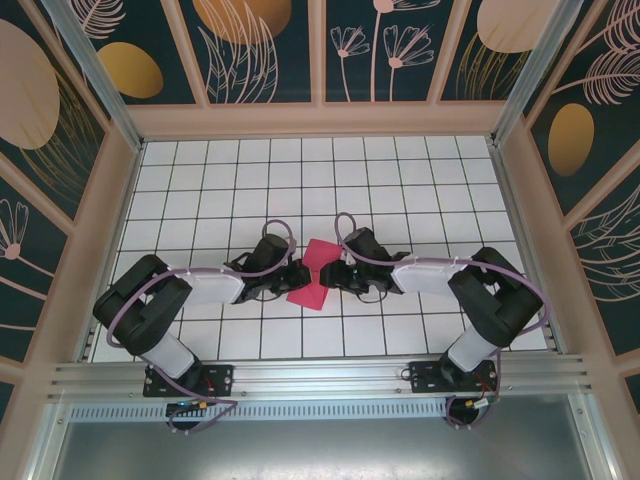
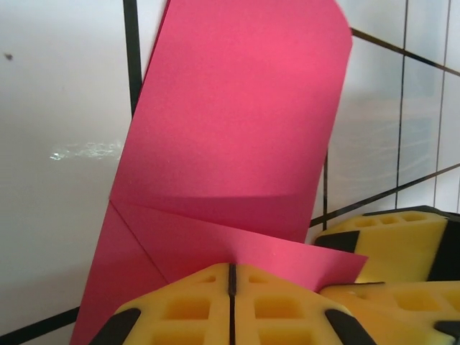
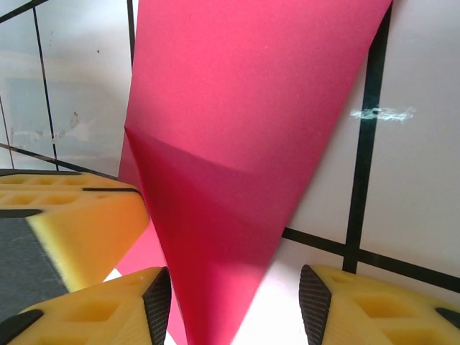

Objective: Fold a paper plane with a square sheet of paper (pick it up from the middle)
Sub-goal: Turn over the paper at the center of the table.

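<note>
Two robot arms bend inward from the near edge of a white, black-gridded tabletop (image 1: 400,180), elbows pushed out to either side and wrists almost meeting at the middle. Between them lies the red paper (image 1: 310,294), partly folded, with one part showing on the far side of the wrists and another on the near side.

The left claw (image 1: 297,272) has its yellow pads (image 2: 187,309) pressed together at the edge of the paper, where a folded flap crosses just beyond them. The left wrist camera does not show whether the paper is actually nipped between the pads.

The right claw (image 1: 335,272) stands spread. From its wrist camera, its two fingers (image 3: 338,302) sit apart on either side of a creased, narrowing part of the paper. The other claw's yellow pad is close by on the left.

Purple cables (image 1: 275,228) loop over both arms. Dark panels (image 1: 260,50) printed with flowers wall in the tabletop, and a metal rail (image 1: 320,375) runs along its near edge.
</note>
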Robot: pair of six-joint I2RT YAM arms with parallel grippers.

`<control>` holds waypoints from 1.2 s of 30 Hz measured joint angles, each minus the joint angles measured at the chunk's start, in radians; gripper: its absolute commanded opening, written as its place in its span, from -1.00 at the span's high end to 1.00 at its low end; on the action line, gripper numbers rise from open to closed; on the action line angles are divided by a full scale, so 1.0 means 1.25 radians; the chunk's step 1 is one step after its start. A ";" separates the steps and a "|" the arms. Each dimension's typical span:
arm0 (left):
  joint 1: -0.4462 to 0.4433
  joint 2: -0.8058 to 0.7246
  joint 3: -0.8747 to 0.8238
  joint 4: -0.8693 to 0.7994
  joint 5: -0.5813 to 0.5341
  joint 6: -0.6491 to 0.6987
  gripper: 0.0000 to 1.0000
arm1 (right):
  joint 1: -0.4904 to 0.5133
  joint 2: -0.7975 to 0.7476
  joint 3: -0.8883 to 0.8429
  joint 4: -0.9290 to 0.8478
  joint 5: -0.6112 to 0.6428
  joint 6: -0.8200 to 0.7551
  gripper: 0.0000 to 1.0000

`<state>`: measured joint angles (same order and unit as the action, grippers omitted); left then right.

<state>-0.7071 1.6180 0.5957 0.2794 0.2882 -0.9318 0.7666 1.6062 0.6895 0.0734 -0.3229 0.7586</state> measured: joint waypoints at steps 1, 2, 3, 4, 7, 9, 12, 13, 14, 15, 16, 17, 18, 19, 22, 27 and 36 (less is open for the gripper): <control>0.000 0.007 0.003 0.000 0.000 0.000 0.82 | 0.000 0.001 0.000 0.002 0.000 0.000 -0.03; 0.000 0.013 0.005 0.000 0.000 0.000 0.82 | -0.001 0.003 0.000 0.004 0.000 0.002 -0.02; -0.001 0.017 0.005 0.000 0.000 0.000 0.82 | -0.002 0.004 0.000 0.005 -0.001 0.005 -0.03; -0.002 0.021 0.005 0.000 0.000 0.000 0.83 | -0.002 0.005 0.000 0.005 -0.002 0.006 -0.02; -0.002 0.027 0.007 0.001 0.002 0.000 0.84 | -0.005 0.008 0.000 0.010 -0.009 0.011 0.01; -0.003 0.027 0.008 0.001 0.002 0.000 0.84 | -0.006 0.012 0.002 0.016 -0.009 0.015 0.02; -0.005 0.027 0.008 0.002 0.002 0.000 0.83 | -0.006 0.021 0.003 0.035 -0.014 0.028 0.02; -0.005 0.027 0.008 0.002 0.002 0.000 0.83 | -0.006 0.023 0.005 0.037 -0.015 0.032 0.02; -0.005 0.027 0.008 0.002 0.003 0.000 0.83 | -0.006 0.024 0.005 0.039 -0.015 0.036 0.02; -0.005 0.027 0.008 0.003 0.003 0.000 0.83 | -0.006 0.025 0.005 0.044 -0.015 0.040 0.03; -0.005 0.027 0.008 0.003 0.002 0.000 0.82 | -0.006 0.027 0.005 0.047 -0.015 0.044 0.03; -0.005 0.027 0.008 0.003 0.002 -0.001 0.83 | -0.006 0.028 0.006 0.047 -0.016 0.047 0.03; -0.005 0.027 0.008 0.003 0.002 -0.001 0.82 | -0.006 0.028 0.006 0.048 -0.015 0.050 0.04; -0.006 0.027 0.008 0.004 0.002 -0.001 0.82 | -0.006 0.028 0.006 0.049 -0.015 0.052 0.04; -0.006 0.027 0.007 0.005 0.002 -0.002 0.82 | -0.006 0.032 0.006 0.078 -0.018 0.060 0.09; -0.006 0.027 0.002 0.013 0.002 -0.008 0.81 | -0.006 0.033 0.006 0.118 -0.021 0.075 0.18; -0.006 0.015 -0.005 0.013 -0.001 -0.013 0.81 | -0.011 0.040 0.006 0.131 -0.032 0.065 0.22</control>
<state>-0.7143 1.6371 0.5892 0.2958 0.2867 -0.9482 0.7525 1.6566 0.6968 0.2375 -0.3626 0.8398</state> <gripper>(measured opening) 0.097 0.399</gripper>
